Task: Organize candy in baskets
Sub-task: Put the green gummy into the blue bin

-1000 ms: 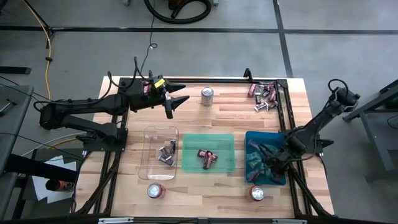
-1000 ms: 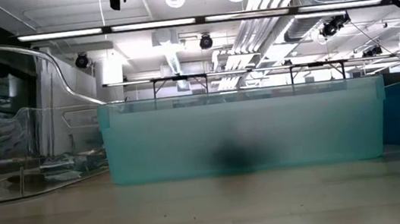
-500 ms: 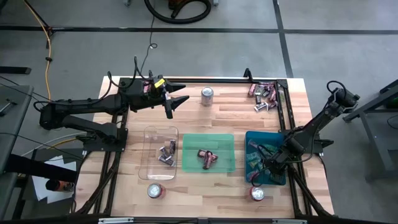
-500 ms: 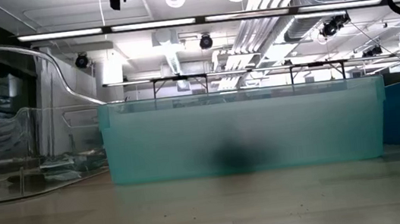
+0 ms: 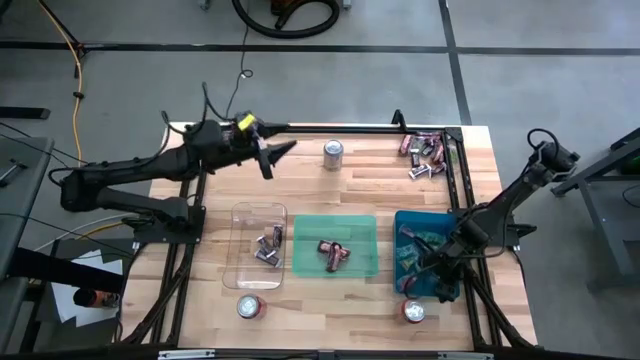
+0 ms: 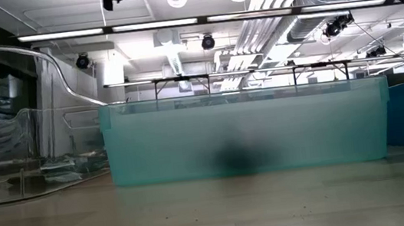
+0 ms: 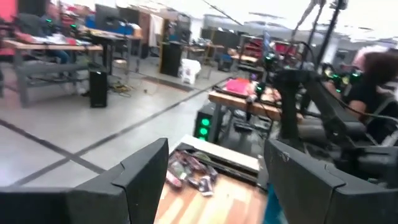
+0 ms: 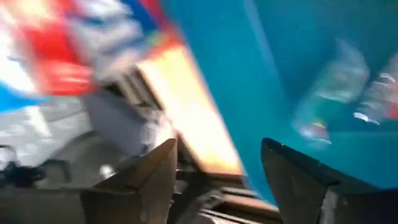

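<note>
Three baskets stand in a row on the table: clear (image 5: 258,246), green (image 5: 336,245) and teal (image 5: 424,254). Dark-silver candy (image 5: 268,247) lies in the clear one, maroon candy (image 5: 333,254) in the green one, and light green and pink candy (image 8: 348,87) in the teal one. A loose heap of candy (image 5: 424,155) lies at the far right corner. My right gripper (image 5: 428,270) hangs open, tipped down, over the teal basket's near end (image 8: 217,149), with nothing between its fingers. My left gripper (image 5: 276,152) stands open and level, high over the far left (image 7: 217,149).
Three drink cans stand on the table: one at the far middle (image 5: 333,153), one near the clear basket (image 5: 250,306), one in front of the teal basket (image 5: 413,312). A black metal frame (image 5: 455,170) runs along the far and side edges.
My left gripper has swung a little toward the table's far edge and left, staying open and level. My right gripper stays over the teal basket's near end.
</note>
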Controlling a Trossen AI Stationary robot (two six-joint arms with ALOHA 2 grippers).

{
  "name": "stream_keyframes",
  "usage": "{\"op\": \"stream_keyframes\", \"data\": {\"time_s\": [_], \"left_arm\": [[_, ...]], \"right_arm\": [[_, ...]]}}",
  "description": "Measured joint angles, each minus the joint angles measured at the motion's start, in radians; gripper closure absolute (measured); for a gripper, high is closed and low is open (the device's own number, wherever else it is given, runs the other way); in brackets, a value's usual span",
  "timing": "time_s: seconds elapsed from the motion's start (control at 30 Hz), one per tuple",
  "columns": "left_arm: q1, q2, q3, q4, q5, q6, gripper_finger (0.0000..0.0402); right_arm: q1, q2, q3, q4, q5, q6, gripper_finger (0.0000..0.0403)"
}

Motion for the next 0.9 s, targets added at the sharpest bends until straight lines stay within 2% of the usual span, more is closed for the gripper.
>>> {"op": "stream_keyframes", "data": {"time_s": [0.13, 0.2, 0.27, 0.43, 0.57, 0.7, 0.9], "left_arm": [[0.082, -0.031, 0.0, -0.083, 0.054, -0.021, 0.0149], [0.125, -0.039, 0.0, -0.121, 0.092, -0.037, 0.0149], [0.172, -0.041, 0.0, -0.157, 0.133, -0.045, 0.0149], [0.27, -0.022, 0.0, -0.182, 0.24, -0.047, 0.0149], [0.331, 0.001, 0.0, -0.18, 0.328, -0.046, 0.0149], [0.381, 0.019, 0.0, -0.18, 0.391, -0.032, 0.0149], [0.408, 0.033, 0.0, -0.184, 0.394, -0.028, 0.0149]], "right_arm": [[-0.058, -0.044, 0.079, 0.0, 0.089, -0.031, 0.0167], [-0.104, -0.062, 0.139, -0.033, 0.184, -0.069, 0.0167], [-0.165, -0.068, 0.212, -0.062, 0.322, -0.114, 0.0167], [-0.394, -0.046, 0.411, -0.199, 0.776, -0.28, 0.0167], [-0.686, 0.023, 0.553, -0.413, 0.983, -0.323, 0.0167], [-1.012, 0.113, 0.608, -0.544, 1.016, -0.375, 0.0167], [-1.382, 0.254, 0.524, -0.469, 0.916, -0.458, 0.0167]]}}
